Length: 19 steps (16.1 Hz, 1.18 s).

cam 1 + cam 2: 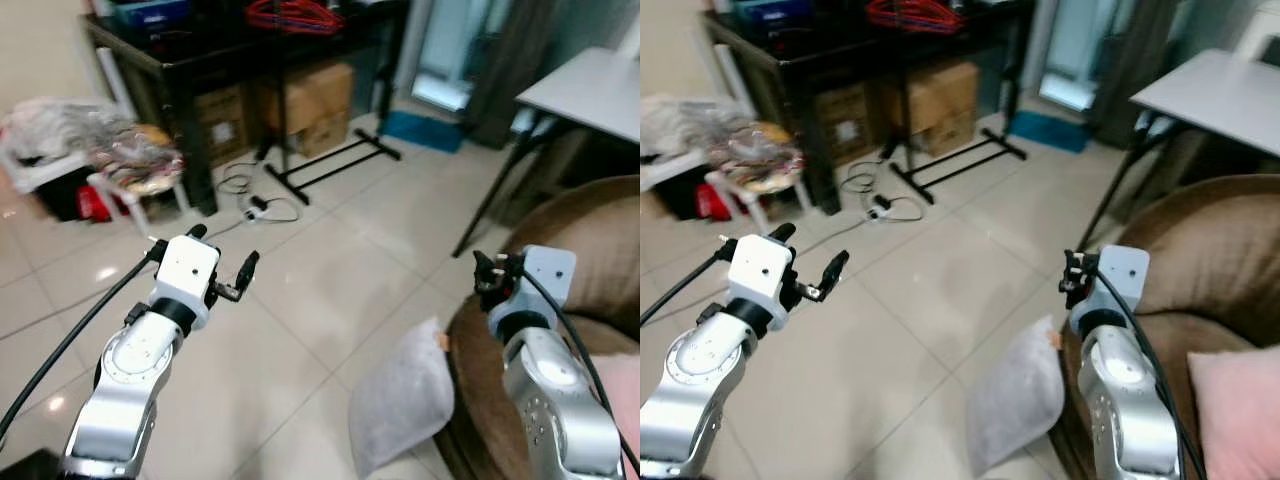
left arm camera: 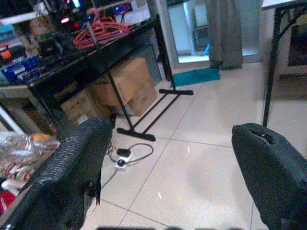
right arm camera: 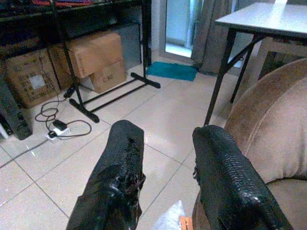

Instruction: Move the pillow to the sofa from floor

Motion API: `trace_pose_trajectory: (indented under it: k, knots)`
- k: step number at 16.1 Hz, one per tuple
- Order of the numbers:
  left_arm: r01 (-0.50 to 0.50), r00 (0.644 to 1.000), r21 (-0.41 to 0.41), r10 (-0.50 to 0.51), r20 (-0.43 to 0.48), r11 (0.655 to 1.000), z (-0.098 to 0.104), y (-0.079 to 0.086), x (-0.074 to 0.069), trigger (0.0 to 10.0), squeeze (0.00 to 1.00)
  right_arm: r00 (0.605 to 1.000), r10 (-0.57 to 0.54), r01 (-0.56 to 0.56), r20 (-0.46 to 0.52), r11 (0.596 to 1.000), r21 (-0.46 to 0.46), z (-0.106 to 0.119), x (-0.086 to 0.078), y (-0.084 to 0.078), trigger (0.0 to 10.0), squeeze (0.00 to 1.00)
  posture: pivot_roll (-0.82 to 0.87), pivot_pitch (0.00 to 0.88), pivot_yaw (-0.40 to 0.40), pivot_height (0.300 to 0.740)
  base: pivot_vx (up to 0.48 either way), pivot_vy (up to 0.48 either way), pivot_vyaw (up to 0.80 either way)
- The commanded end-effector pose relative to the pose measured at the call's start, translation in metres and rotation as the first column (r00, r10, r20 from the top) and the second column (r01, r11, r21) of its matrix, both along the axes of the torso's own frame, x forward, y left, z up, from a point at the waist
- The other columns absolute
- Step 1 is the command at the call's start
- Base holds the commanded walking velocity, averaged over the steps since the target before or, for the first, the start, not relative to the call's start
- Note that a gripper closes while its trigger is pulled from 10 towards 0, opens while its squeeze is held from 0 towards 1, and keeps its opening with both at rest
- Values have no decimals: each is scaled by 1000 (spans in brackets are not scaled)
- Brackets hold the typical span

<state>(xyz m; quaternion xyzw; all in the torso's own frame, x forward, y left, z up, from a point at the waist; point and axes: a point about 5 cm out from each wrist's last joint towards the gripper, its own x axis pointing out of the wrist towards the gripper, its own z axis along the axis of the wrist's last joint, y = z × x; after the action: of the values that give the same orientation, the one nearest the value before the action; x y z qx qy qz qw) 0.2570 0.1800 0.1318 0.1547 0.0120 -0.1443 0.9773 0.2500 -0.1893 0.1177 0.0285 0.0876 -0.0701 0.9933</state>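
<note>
A pale grey pillow [image 1: 400,405] stands on the tiled floor, leaning against the front of the brown sofa [image 1: 590,250]. Its corner [image 3: 168,218] shows low in the right wrist view. A pink cushion [image 1: 1240,410] lies on the sofa seat. My right gripper [image 1: 490,268] is raised above the pillow at the sofa's edge, fingers [image 3: 122,167] apart with nothing between them. Over bare floor, well to the left of the pillow, my left gripper [image 1: 222,250] is held up with its fingers [image 2: 76,163] spread wide and empty.
A black table [image 1: 180,50] with cardboard boxes [image 1: 315,100] under it stands at the back. A black rack base [image 1: 330,165] and a power strip with cable [image 1: 255,205] lie on the floor. A cluttered stool [image 1: 135,165] is at left, a grey folding table [image 1: 590,90] at right.
</note>
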Motion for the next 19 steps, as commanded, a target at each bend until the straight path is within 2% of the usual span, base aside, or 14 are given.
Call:
trace_pose_trajectory:
  k: [1, 4, 15, 19]
  knots:
    - [8, 1000, 7, -8, 5, 1000, 0, 0, 1, 10000, 0, 1000, 19, -19, 13, 1000, -9, 2, -1, 3, 10000, 0, -62, 0, 13, 740, 0, 0, 0]
    - [1, 1000, 8, -1, 13, 1000, 1, 0, 0, 10000, 0, 999, 16, -17, 33, 999, 36, 2, -2, 5, 10000, 0, -60, 0, 10, 731, 0, 0, 0]
    - [-22, 999, 5, 22, 41, 1000, 1, 0, 1, 10000, 0, 997, 56, -56, 62, 998, 9, 4, 0, 8, 10000, 0, -54, 0, -6, 625, 0, 0, 0]
    - [-17, 999, -23, 18, 43, 1000, 2, 1, -1, 10000, 0, 995, 89, -88, 56, 996, -4, 4, 1, 13, 10000, 0, -48, 0, -16, 625, 0, 0, 0]
